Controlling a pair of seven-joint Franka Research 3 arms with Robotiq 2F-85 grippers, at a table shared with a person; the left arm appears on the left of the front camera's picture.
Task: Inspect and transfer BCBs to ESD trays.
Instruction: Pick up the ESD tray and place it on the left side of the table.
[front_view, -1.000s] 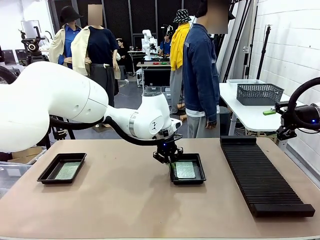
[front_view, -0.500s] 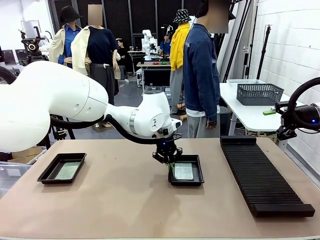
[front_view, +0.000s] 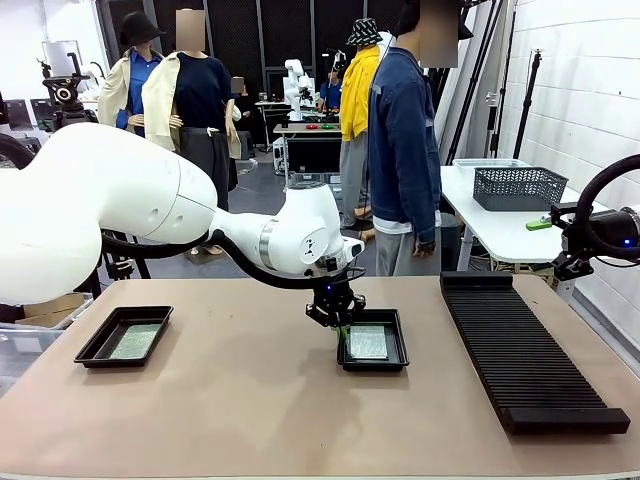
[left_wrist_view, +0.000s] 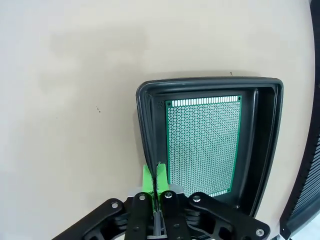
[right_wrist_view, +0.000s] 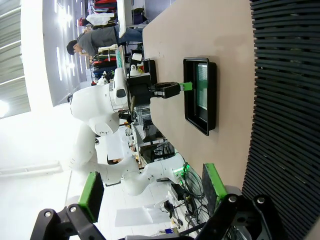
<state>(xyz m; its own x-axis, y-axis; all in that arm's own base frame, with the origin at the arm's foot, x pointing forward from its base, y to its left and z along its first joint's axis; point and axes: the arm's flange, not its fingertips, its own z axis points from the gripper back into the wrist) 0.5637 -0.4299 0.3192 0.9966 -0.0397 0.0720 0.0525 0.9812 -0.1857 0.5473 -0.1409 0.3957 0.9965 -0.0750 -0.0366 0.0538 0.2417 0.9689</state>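
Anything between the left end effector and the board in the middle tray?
Nothing visible. The left end effector is shut on the near-left rim of the shallow black rectangular plastic tray. The flat green perforated circuit board lies uncovered inside, just past that rim.

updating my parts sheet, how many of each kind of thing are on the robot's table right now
Shallow black rectangular plastic trays: 2
Thin green rectangular circuit boards: 2
Long black ribbed slotted rack: 1
Total: 5
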